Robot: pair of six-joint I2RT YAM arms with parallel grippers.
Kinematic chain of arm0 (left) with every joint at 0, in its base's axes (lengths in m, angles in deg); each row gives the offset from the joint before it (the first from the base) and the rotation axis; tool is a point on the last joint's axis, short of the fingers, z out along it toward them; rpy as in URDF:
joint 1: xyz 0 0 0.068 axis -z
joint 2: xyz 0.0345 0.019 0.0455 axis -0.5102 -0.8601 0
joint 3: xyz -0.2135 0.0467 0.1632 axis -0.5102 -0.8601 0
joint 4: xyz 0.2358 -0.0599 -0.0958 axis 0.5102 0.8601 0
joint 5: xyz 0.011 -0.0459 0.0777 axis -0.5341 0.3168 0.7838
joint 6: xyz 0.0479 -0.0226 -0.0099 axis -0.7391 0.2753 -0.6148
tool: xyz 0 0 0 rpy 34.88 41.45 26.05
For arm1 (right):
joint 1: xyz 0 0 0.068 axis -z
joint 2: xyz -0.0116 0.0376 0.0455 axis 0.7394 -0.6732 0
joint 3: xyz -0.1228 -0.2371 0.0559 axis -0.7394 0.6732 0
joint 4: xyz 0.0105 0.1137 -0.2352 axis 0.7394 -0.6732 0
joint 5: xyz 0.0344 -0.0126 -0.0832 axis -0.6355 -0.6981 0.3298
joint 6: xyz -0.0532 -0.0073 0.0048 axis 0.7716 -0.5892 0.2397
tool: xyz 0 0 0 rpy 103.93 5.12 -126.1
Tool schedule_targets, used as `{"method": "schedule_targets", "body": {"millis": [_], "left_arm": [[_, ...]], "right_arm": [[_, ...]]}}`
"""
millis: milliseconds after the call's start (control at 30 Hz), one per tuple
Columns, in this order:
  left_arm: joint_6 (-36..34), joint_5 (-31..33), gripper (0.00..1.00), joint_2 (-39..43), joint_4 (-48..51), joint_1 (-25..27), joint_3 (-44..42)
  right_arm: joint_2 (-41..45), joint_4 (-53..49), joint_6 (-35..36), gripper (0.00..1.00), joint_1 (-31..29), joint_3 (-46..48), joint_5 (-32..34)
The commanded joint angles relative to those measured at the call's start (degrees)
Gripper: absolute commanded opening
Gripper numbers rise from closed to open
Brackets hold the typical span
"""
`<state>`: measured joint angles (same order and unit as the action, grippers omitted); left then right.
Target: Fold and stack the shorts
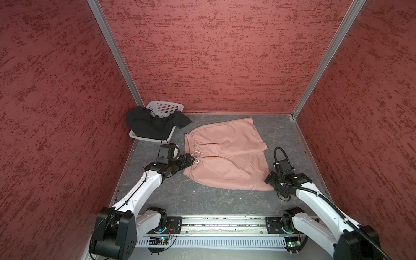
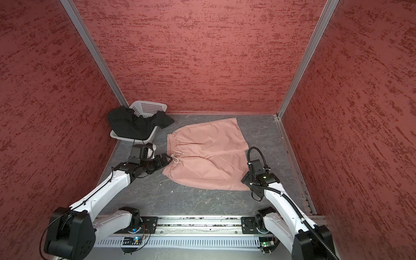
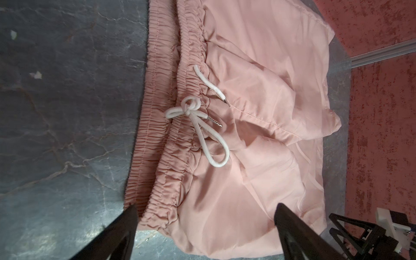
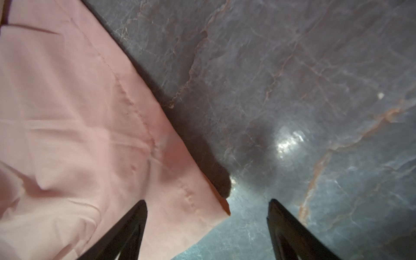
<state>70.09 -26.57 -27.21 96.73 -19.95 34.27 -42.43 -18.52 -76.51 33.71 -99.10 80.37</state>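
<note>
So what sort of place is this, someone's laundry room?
Probably a robot test booth: red textured panels box in a dark tabletop, two arms sit on a metal rail, and pink shorts lie beside a white basket.

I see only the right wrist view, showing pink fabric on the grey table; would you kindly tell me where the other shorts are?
Observer: In both top views, the black fabric shorts lie crumpled across the white perforated plastic basket in the table's far left corner.
Operator: Thank you; is the left gripper holding anything?
Observer: No, the left gripper is open at the gathered waistband of the dusty pink fabric shorts.
</note>
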Motion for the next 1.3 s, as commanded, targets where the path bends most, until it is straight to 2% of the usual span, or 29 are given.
{"method": "schedule_targets", "body": {"millis": [0,200,400,500,633,700,733,833,967,1167,1267], "left_arm": [[-2.5,-1.6,0.79,-2.9,-0.7,0.7,0.0],[-1.7,-1.8,0.79,-6.3,-2.9,2.7,-1.9],[-3.2,0.3,0.79,-9.2,-0.7,2.9,-1.5],[-3.3,2.0,0.8,-8.2,0.4,3.0,-1.6],[-4.9,3.3,0.81,-4.8,2.1,2.9,-0.2],[-5.1,4.3,0.8,-3.6,2.2,2.9,-0.5],[-5.2,4.4,0.79,-3.4,1.9,2.8,-0.8],[-5.6,4.0,0.76,-4.6,0.8,2.6,-1.4],[-5.9,1.8,0.61,-7.4,-2.0,2.7,-1.4],[-7.7,4.0,0.61,-11.1,2.6,3.0,1.0],[-8.0,6.5,0.66,-10.1,4.0,3.0,1.0]], "right_arm": [[-0.6,4.0,1.2,0.85,0.3,-0.2,2.1],[-2.4,12.1,-0.7,0.84,0.4,3.1,-1.5],[-4.2,11.5,1.1,0.69,0.5,2.6,-0.4],[-3.1,11.9,0.5,0.53,0.7,3.4,-0.3],[-2.5,11.8,0.3,0.16,1.2,4.1,-0.6],[-2.3,11.0,0.2,0.03,1.4,4.0,-0.4],[-2.1,10.5,-0.1,0.0,1.4,3.9,-0.3],[-1.1,9.8,-0.6,0.0,1.7,3.4,-0.1],[-0.3,9.8,-0.6,0.0,1.8,2.9,-0.5],[-0.4,10.0,-0.4,0.0,2.0,3.0,-1.1],[-0.5,10.1,-0.3,0.0,2.1,2.7,-1.0]]}}
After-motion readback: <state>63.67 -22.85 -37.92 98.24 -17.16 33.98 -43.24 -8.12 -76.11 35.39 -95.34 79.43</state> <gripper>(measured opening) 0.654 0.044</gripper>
